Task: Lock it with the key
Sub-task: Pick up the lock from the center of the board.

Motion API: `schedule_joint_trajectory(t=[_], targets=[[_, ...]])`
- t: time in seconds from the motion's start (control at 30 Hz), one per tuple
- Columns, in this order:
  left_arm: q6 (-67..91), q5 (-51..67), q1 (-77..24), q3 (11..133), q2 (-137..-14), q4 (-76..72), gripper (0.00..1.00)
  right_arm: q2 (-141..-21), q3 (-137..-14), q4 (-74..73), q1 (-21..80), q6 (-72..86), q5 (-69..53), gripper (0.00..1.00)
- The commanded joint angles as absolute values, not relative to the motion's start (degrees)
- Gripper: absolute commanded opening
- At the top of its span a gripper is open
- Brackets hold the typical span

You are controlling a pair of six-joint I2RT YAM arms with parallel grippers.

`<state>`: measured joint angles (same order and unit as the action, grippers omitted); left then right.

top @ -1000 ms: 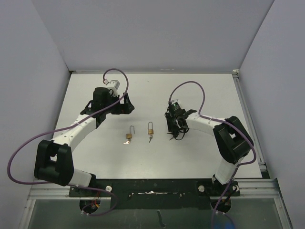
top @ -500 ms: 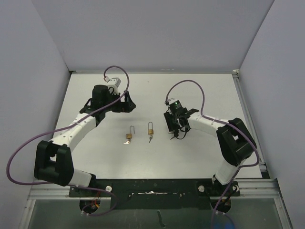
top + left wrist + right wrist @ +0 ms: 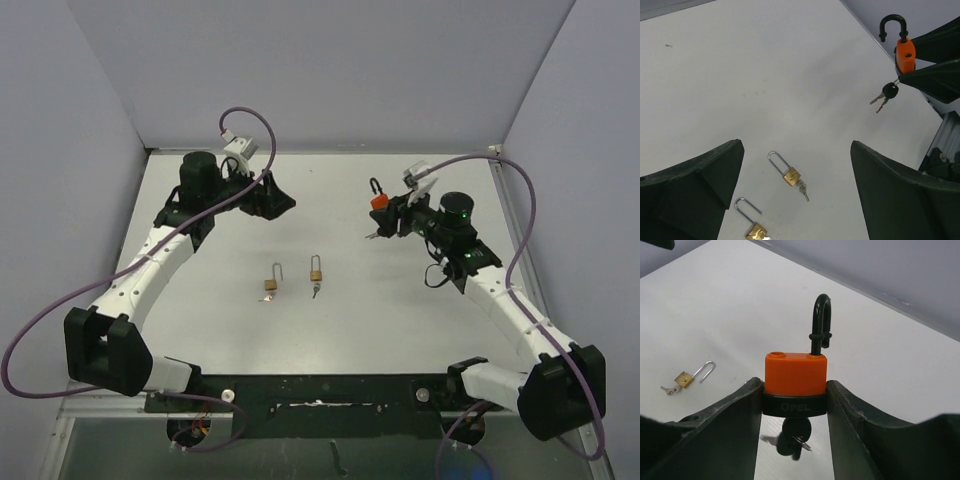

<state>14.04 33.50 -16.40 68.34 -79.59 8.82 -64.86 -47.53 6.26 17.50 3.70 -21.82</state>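
Note:
An orange padlock with a black base has its black shackle up and open, one leg out of the body. A bunch of keys hangs from its keyhole. My right gripper is shut on the padlock's sides and holds it above the table at the right. The padlock also shows in the left wrist view, with the keys below it. My left gripper is open and empty, raised over the table's far left.
Two small brass padlocks lie mid-table, one on the left with its shackle open and one on the right with its shackle shut and a key in it. They also show in the left wrist view. Walls enclose the white table.
My right gripper has risen from the table with the orange padlock and swung it up and back, the arm stretching out to the right. My left gripper has moved slightly back.

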Motion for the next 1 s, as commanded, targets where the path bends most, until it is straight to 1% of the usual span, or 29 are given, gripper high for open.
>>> schedule_joint_trajectory(t=[0.0,0.07,0.17,0.37,0.53,0.6,0.67,0.7,0.87,0.97], targets=[[14.7,43.1,-18.0,74.7,-77.5,7.2,0.80,-59.6,-42.6,17.1,17.4,1.6,-32.1,0.00],[14.5,44.9,-19.3,76.4,-77.8,7.2,0.74,-58.2,-41.4,17.1,17.4,1.5,-33.3,0.00],[13.9,48.7,-20.9,77.9,-78.0,6.0,0.73,-56.8,-41.6,16.1,17.4,1.6,-38.5,0.00],[14.1,62.3,-21.6,75.7,-78.3,-0.7,0.67,-54.9,-45.0,15.1,17.4,5.6,-47.4,0.00],[12.1,66.6,-21.6,75.2,-78.2,0.2,0.65,-54.6,-48.4,14.0,17.4,10.3,-53.3,0.00],[10.9,68.9,-21.6,75.1,-78.3,0.4,0.60,-54.5,-49.3,14.1,17.4,11.9,-55.1,0.00],[10.2,71.8,-21.6,75.1,-78.5,0.3,0.52,-54.6,-50.2,14.0,17.4,13.6,-56.3,0.00],[9.7,72.9,-21.7,74.9,-78.3,-0.1,0.51,-54.8,-50.6,14.0,17.4,14.2,-57.0,0.00],[6.1,74.5,-21.7,73.6,-76.1,-1.0,0.58,-55.4,-51.9,14.9,17.4,17.5,-60.8,0.00],[5.1,72.0,-21.7,74.0,-75.7,0.5,0.62,-56.4,-52.2,16.7,17.5,20.2,-63.4,0.00]])
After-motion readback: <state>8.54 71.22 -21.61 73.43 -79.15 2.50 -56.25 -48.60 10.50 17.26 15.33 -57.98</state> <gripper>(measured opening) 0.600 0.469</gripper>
